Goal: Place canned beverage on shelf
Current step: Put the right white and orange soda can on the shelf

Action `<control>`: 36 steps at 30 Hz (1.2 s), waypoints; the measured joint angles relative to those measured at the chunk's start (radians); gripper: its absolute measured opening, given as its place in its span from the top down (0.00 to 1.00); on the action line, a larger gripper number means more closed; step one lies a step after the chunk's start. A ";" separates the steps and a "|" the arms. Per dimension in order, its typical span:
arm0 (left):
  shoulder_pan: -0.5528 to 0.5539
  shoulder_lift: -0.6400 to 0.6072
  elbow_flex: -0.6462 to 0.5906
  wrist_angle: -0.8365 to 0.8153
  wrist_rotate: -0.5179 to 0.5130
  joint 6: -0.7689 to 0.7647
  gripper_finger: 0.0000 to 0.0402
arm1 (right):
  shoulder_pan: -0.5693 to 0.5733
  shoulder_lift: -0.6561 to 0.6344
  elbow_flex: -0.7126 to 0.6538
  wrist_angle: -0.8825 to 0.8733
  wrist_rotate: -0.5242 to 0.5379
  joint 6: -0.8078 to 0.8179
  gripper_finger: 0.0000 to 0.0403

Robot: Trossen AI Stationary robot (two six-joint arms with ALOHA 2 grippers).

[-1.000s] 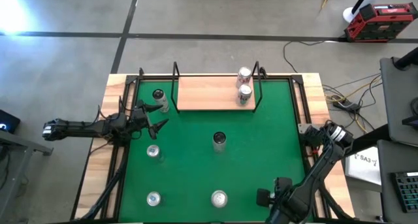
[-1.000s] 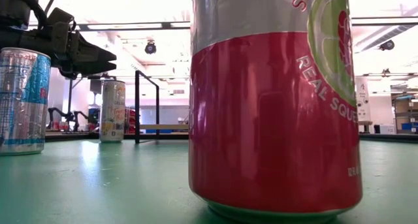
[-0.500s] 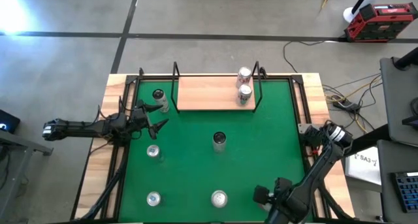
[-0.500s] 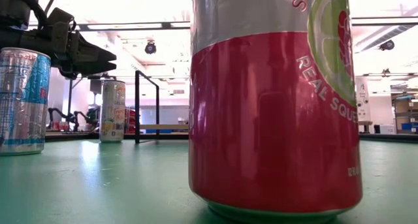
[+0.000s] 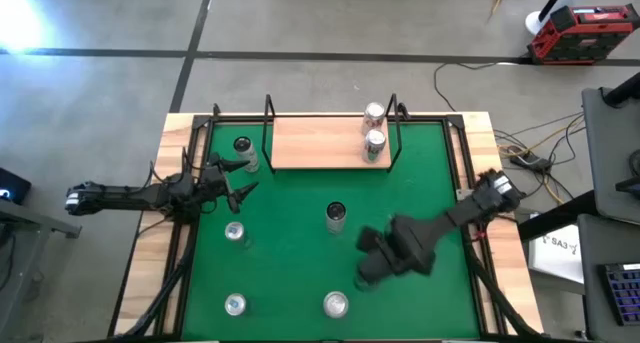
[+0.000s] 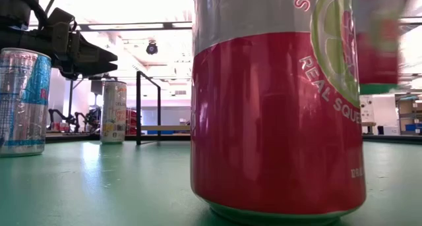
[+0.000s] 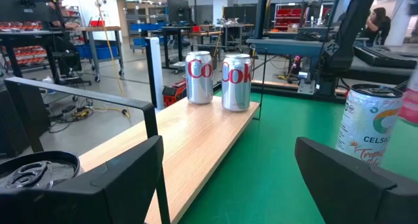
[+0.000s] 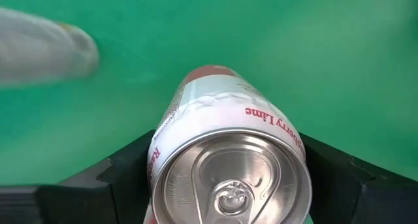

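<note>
My right gripper [image 5: 375, 258] is over the green mat right of the middle, shut on a red and white lime can [image 8: 228, 152]. The can also shows blurred in the low view [image 6: 379, 48], off the mat. The shelf [image 5: 320, 141] stands at the far edge with two Coke cans [image 7: 225, 79] at its right end. My left gripper [image 5: 235, 180] is open and empty at the table's left, beside a dark-topped can [image 5: 243, 148] that stands on the mat left of the shelf. My right gripper pinches the lime can between its two fingers [image 8: 124, 175], one on each side wall [image 8: 163, 145] just below the top rim. The arm reaches in from the table's right. The can is lifted clear of the mat [image 8: 196, 28], its top toward the wrist camera.
Other cans stand on the mat: one at the middle [image 5: 335, 215], one at the left [image 5: 235, 231], two near the front edge [image 5: 235, 304] [image 5: 335, 304]. The last of these fills the low view [image 6: 277, 101]. The shelf's black posts [image 5: 268, 108] rise at its ends.
My right gripper has swung fast from the table's near right corner toward the middle, away from the near edge, carrying the lime can clear of the mat. The left arm and all the other cans have stayed where they were.
</note>
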 joint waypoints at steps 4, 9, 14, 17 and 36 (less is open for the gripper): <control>0.000 0.000 0.000 0.000 0.000 0.000 0.17 | -0.151 -0.008 0.047 -0.009 0.004 -0.174 0.28; 0.000 0.000 0.000 0.000 0.000 0.000 0.17 | -0.334 -0.014 0.086 -0.014 0.008 -0.408 0.28; 0.000 0.000 0.000 0.000 0.000 0.000 0.17 | -0.486 -0.007 0.124 -0.012 0.000 -0.600 0.25; 0.000 0.000 0.000 0.000 0.000 0.000 0.17 | -0.541 0.001 0.141 0.004 -0.002 -0.685 0.24; 0.000 0.001 0.000 0.000 0.000 0.000 0.17 | -0.766 0.112 0.210 0.173 0.026 -1.085 0.24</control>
